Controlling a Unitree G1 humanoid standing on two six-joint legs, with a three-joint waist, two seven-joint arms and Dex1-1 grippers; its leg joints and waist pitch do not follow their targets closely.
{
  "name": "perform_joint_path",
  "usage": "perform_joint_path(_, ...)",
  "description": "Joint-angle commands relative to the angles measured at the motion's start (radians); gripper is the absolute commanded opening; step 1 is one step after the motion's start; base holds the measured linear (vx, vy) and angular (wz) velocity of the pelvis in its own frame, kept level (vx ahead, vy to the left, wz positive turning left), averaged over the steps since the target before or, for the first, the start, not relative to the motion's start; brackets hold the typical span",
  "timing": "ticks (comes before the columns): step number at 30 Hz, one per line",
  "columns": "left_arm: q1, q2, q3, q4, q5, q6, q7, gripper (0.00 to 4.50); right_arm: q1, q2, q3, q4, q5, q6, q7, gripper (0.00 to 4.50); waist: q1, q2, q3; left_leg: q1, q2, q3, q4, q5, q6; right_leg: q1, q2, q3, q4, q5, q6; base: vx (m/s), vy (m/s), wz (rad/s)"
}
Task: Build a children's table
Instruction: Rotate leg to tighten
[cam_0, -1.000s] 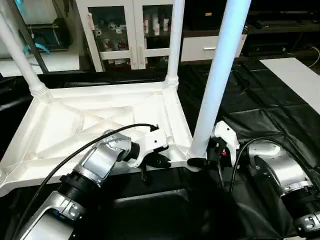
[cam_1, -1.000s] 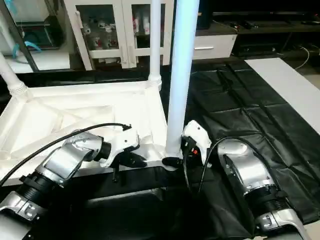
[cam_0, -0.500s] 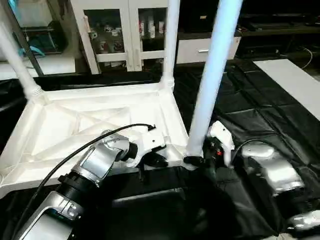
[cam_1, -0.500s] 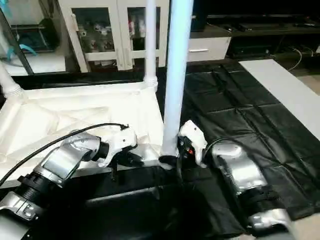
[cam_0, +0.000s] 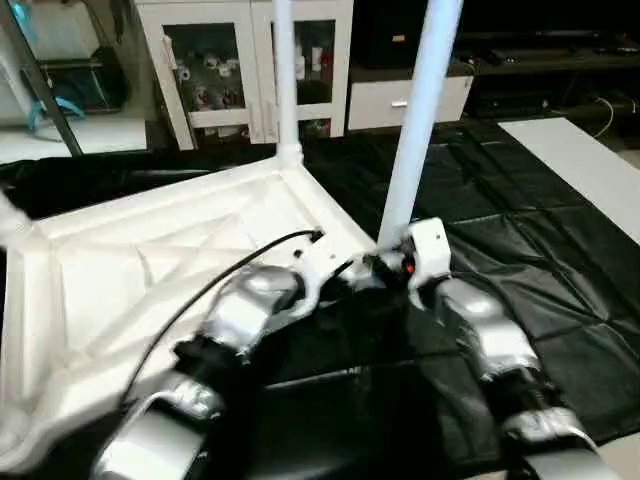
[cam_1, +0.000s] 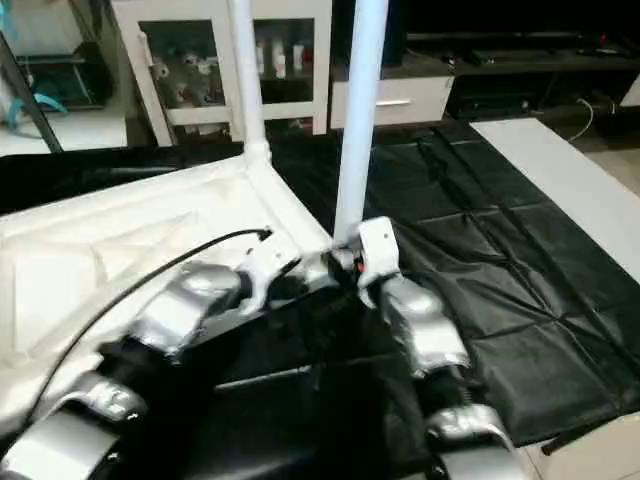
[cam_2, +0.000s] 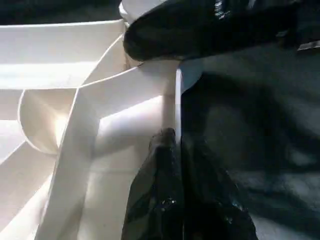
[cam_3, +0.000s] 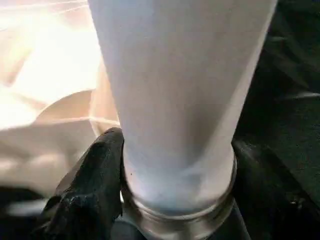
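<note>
Two legs stand upright from the upturned table top (cam_0: 130, 260) on black sheeting (cam_0: 520, 240); right gripper (cam_3: 175, 200) clasps the near leg (cam_0: 415, 110) at its base, left gripper (cam_2: 172, 165) clenched on the top's rim beside it

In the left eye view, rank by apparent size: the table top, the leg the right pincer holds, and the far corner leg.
1. Table top, largest.
2. Leg in the right pincer: thicker and taller than the far one, though it stands nearer the camera, so that may be nearness.
3. Far corner leg, smallest.

Glass-fronted white cabinet (cam_0: 245, 65), black floor sheeting (cam_0: 520, 240)
</note>
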Motion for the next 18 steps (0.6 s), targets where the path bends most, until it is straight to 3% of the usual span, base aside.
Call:
perform_joint_path(1, 0.003, -0.023, 0.005, 0.071, 0.019, -0.005, 0.09, 0.0, -0.014, 0.023, -0.014, 0.035, -0.019, -0.002, -0.093, 2.71, 0.004, -0.009, -0.045, 0.01, 0.044, -0.025, -0.08, -0.392, -0.004, 0.019, -0.052, 0.037, -0.096, -0.505, -0.096, 0.0, 0.0, 0.0)
perform_joint_path(7, -0.035, -0.044, 0.045, 0.131, 0.027, -0.046, 0.205, 0.0, -0.031, 0.073, -0.013, 0.055, -0.061, -0.002, -0.232, 2.71, 0.021, -0.015, -0.049, 0.001, 0.048, -0.02, -0.084, -0.324, 0.003, 0.026, -0.053, 0.045, -0.079, -0.371, -0.12, 0.0, 0.0, 0.0)
perform_joint_path(10, -0.039, -0.046, 0.052, 0.135, 0.027, -0.049, 0.223, 0.0, -0.034, 0.081, -0.013, 0.062, -0.075, -0.005, -0.268, 2.7, 0.032, -0.018, -0.051, 0.002, 0.047, -0.016, -0.082, -0.281, 0.012, 0.028, -0.055, 0.048, -0.074, -0.323, -0.13, 0.0, 0.0, 0.0)
perform_joint_path(12, -0.046, -0.043, 0.055, 0.15, 0.028, -0.057, 0.228, 0.0, -0.05, 0.092, -0.022, 0.083, -0.082, -0.037, -0.297, 2.7, 0.034, -0.02, -0.05, 0.0, 0.047, -0.013, -0.08, -0.265, 0.019, 0.03, -0.054, 0.05, -0.071, -0.302, -0.136, 0.0, 0.0, 0.0)
perform_joint_path(15, -0.045, -0.029, 0.051, 0.166, 0.024, -0.078, 0.196, 0.0, -0.066, 0.098, -0.032, 0.073, -0.065, -0.105, -0.265, 2.7, 0.036, -0.01, -0.056, -0.004, 0.044, -0.014, -0.078, -0.24, 0.021, 0.034, -0.056, 0.049, -0.067, -0.282, -0.138, 0.0, 0.0, 0.0)
perform_joint_path(16, -0.044, -0.027, 0.051, 0.17, 0.022, -0.084, 0.192, 0.0, -0.065, 0.096, -0.028, 0.066, -0.067, -0.112, -0.26, 2.7, 0.035, -0.011, -0.058, -0.008, 0.046, -0.014, -0.075, -0.2, 0.03, 0.037, -0.052, 0.049, -0.059, -0.211, -0.15, 0.0, 0.0, 0.0)
perform_joint_path(18, -0.032, -0.019, 0.045, 0.167, 0.019, -0.093, 0.173, 0.0, -0.05, 0.085, -0.013, 0.036, -0.071, -0.1, -0.233, 2.7, 0.035, 0.005, -0.058, -0.011, 0.044, -0.013, -0.072, -0.181, 0.043, 0.038, -0.048, 0.047, -0.054, -0.165, -0.17, 0.0, 0.0, 0.0)
